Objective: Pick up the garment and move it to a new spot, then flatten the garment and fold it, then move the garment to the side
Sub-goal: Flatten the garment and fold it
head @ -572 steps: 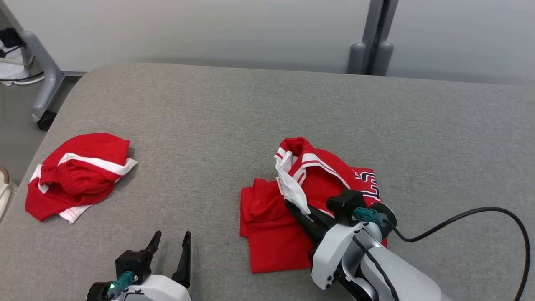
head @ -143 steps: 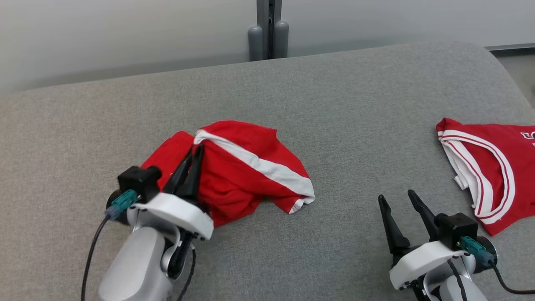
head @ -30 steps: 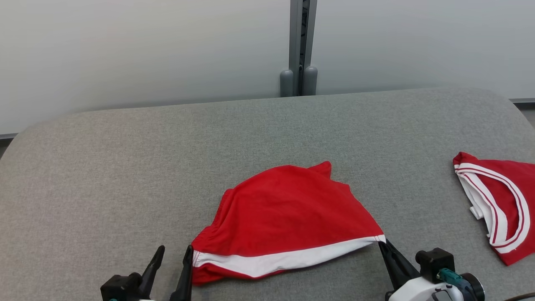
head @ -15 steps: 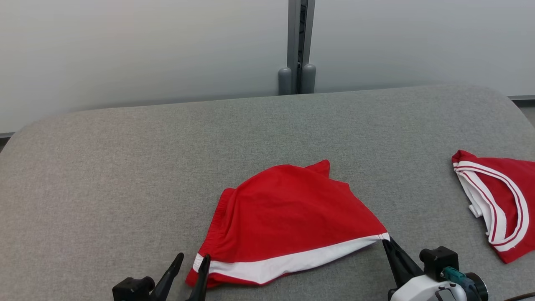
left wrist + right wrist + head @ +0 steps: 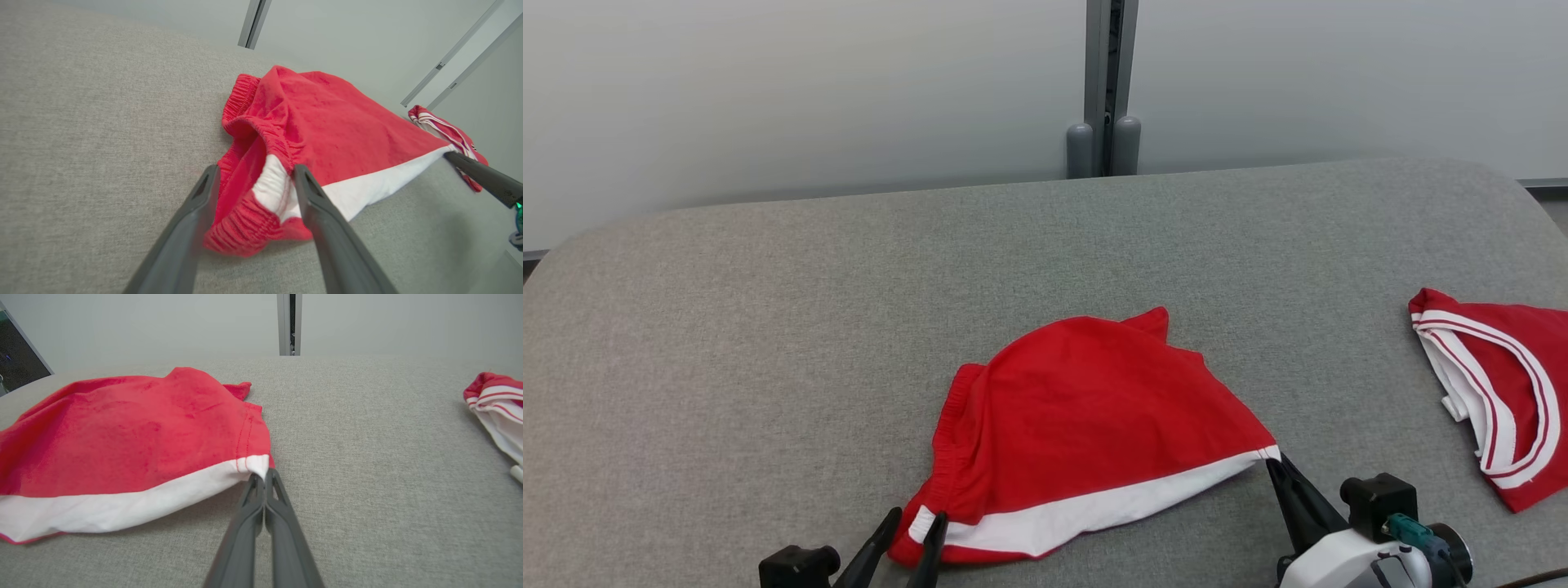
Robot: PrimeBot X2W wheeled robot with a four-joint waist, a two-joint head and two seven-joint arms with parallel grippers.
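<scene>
Red shorts (image 5: 1086, 408) lie mid-table, near the front edge of the grey padded table (image 5: 768, 310). Right gripper (image 5: 1272, 465) is pinched tight on the white-stripe corner, but it only has the very tip of the cloth. Left gripper (image 5: 918, 518) is spread apart w/ its fingers straddling the bunched waistband end, nothing clamped yet. Risk imo: right's bite is so thin it cld slip out once the cloth gets tugged. Left might also grab extra layers of that wad, so it won't flatten. Other red/white top (image 5: 1494, 408) sits well apart, prob no issue.
</scene>
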